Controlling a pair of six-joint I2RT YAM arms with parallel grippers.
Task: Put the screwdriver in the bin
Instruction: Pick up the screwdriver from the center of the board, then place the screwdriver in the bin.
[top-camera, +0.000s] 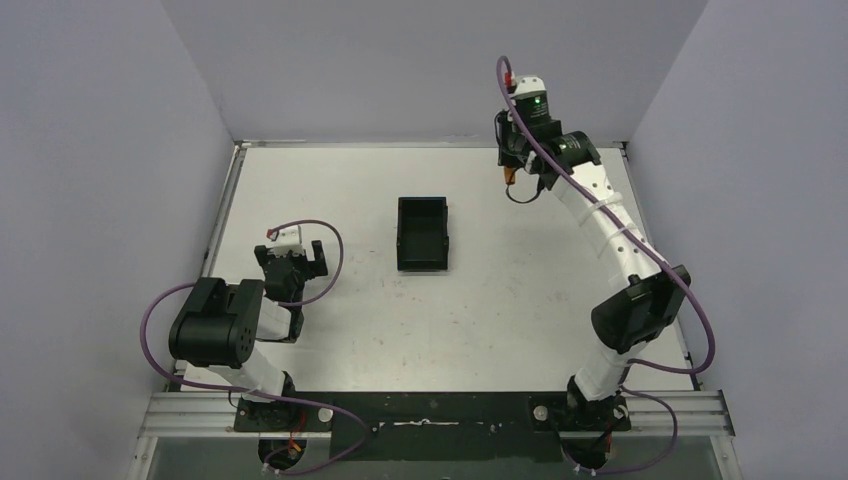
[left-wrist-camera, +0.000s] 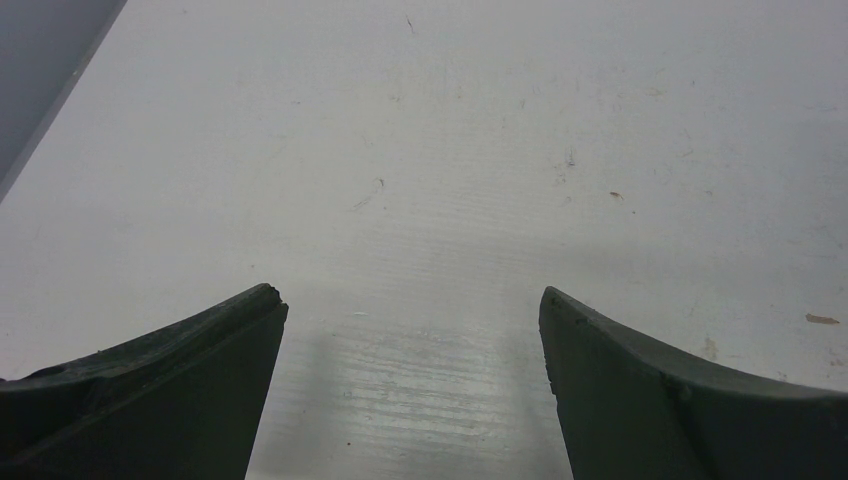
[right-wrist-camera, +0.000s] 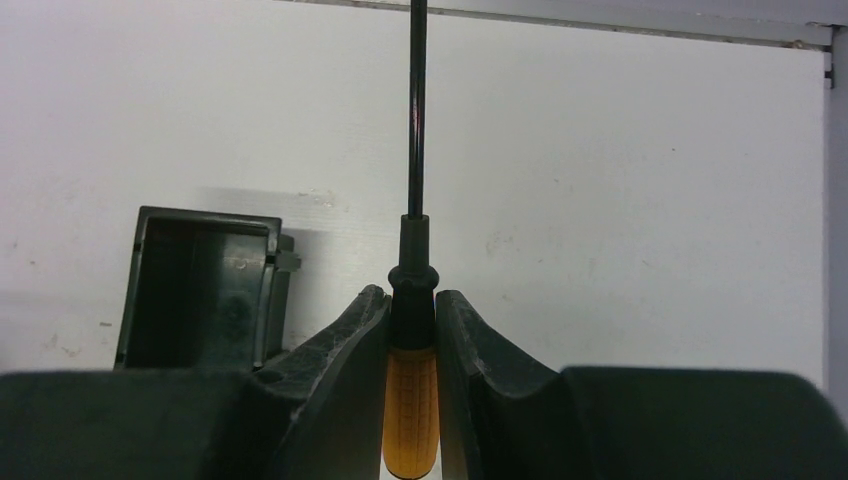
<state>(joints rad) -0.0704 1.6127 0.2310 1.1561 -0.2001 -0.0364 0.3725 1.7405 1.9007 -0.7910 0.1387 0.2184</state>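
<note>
- White counter (top-camera: 500, 330), walled in pale grey, carries the black bin (top-camera: 422, 233) at its middle, with nothing in the way.
- Idle left fingers (left-wrist-camera: 200, 350) are spread wide, hold nothing and sit well apart from the bin.
- Clamped right fingers (right-wrist-camera: 350, 340) grip the screwdriver (right-wrist-camera: 411, 400) by its orange handle near the far edge. This looks like the carrying step; next it needs to swing left over the bin and release.

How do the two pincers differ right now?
The right pincer is shut on the screwdriver; the left pincer is open and holds nothing. The right pincer reaches to the table's far edge; the left pincer is nearer the front. Both have dark curved fingers.
</note>
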